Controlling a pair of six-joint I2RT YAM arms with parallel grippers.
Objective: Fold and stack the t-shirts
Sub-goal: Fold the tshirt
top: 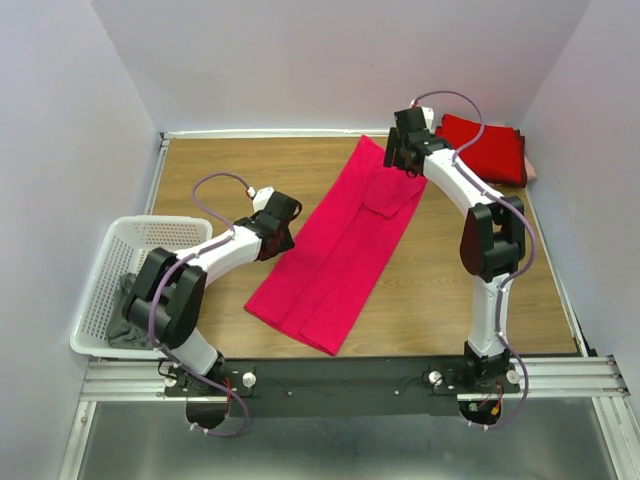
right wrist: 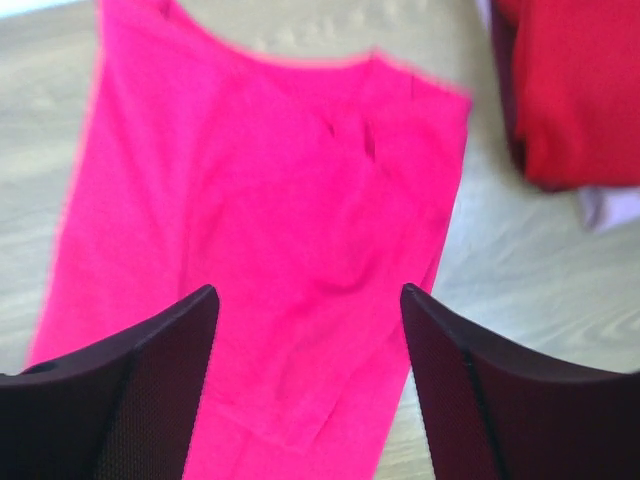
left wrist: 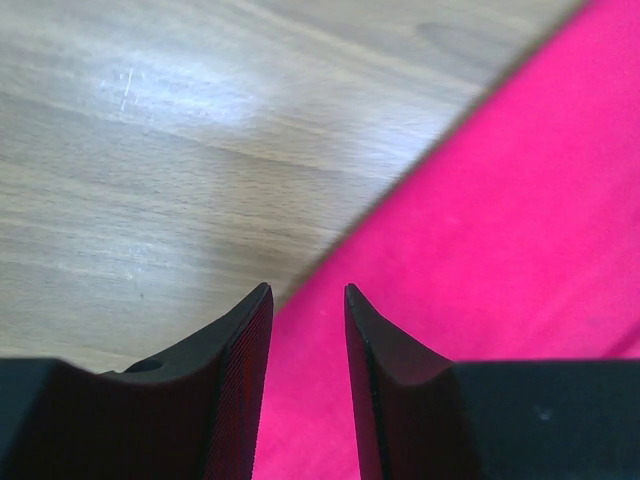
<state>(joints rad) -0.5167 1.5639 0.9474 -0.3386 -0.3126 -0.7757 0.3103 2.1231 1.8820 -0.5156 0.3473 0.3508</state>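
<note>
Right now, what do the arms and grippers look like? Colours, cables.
The left arm and right arm have white links with black joint housings. A pale purple cable loops along each. The left gripper and right gripper have black tapered fingers with finely ribbed inner faces.

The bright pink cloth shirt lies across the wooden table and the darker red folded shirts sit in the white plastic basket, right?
No. The top view shows the darker red folded shirts on the far right corner of the wooden table, not in the white plastic basket. The rest holds.
</note>
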